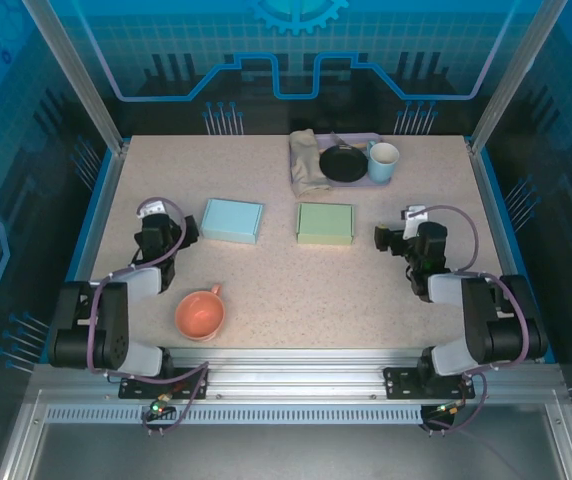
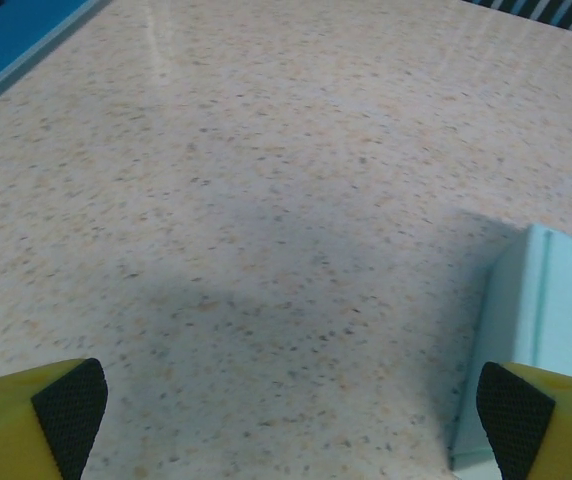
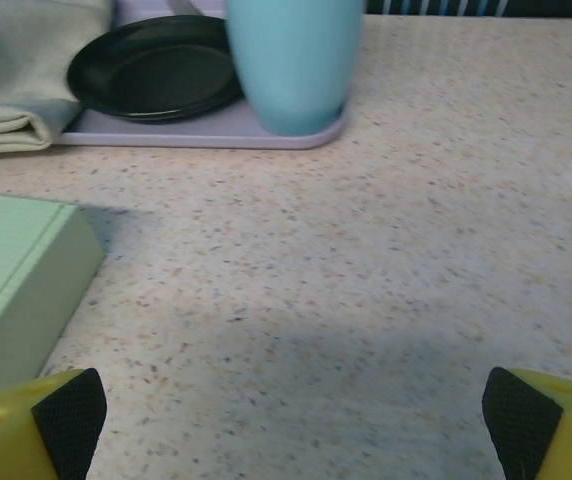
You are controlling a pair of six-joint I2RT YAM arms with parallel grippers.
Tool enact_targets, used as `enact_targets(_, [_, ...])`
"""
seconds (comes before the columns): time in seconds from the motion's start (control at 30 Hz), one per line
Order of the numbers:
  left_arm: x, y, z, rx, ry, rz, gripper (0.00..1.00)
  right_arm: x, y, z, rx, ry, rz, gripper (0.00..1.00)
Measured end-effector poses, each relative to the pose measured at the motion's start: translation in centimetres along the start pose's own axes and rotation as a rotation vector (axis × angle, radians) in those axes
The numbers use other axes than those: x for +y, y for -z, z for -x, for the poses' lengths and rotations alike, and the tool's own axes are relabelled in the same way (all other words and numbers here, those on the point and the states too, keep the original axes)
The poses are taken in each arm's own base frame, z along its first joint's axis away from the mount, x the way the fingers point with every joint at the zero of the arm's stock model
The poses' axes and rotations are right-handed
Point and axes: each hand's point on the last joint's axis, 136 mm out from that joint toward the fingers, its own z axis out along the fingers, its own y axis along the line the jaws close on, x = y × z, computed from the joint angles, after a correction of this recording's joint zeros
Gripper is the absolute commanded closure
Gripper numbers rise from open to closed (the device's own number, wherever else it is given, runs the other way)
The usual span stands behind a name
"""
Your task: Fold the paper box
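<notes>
Two closed paper boxes lie on the speckled table. The light blue box (image 1: 232, 220) sits left of centre; its corner (image 2: 541, 340) shows at the right of the left wrist view. The pale green box (image 1: 324, 223) sits just right of centre, and its end (image 3: 16, 290) shows at the left of the right wrist view. My left gripper (image 1: 178, 235) hovers above the table just left of the blue box, open, with bare table between its fingers (image 2: 71, 405). My right gripper (image 1: 386, 240) is open too, a short way right of the green box, not touching it.
An orange cup (image 1: 200, 314) stands near the front left by the left arm. At the back a lilac tray (image 1: 351, 180) holds a black plate (image 3: 151, 70), a light blue mug (image 3: 291, 60) and a folded beige cloth (image 1: 306, 160).
</notes>
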Motion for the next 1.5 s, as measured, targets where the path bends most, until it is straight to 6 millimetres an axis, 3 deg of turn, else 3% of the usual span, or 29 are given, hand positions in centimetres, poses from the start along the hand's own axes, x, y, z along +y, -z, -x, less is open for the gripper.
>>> enact_targets(0.13, [-3.1, -0.2, -0.7, -0.013, -0.100, -0.104, 0.01, 0.1, 0.0, 0.0, -0.012, 0.020, 0.000, 0.00])
enact_targets(0.2, [-3.7, 0.0, -0.8, -0.048, -0.121, -0.132, 0.01, 0.2, 0.0, 0.4, -0.029, 0.026, 0.000, 0.00])
enact_targets(0.33, [-3.5, -0.1, -2.0, -0.042, -0.130, -0.140, 0.01, 0.3, -0.3, 0.7, -0.025, 0.034, 0.006, 0.00])
enact_targets(0.7, [-3.9, 0.0, -0.7, -0.091, -0.138, -0.163, 0.01, 0.3, -0.4, 1.0, -0.028, 0.045, 0.007, 0.00])
enact_targets(1.5, [-3.9, 0.0, -0.7, -0.092, -0.138, -0.164, 0.01, 0.3, -0.4, 0.9, -0.024, 0.045, 0.007, 0.00])
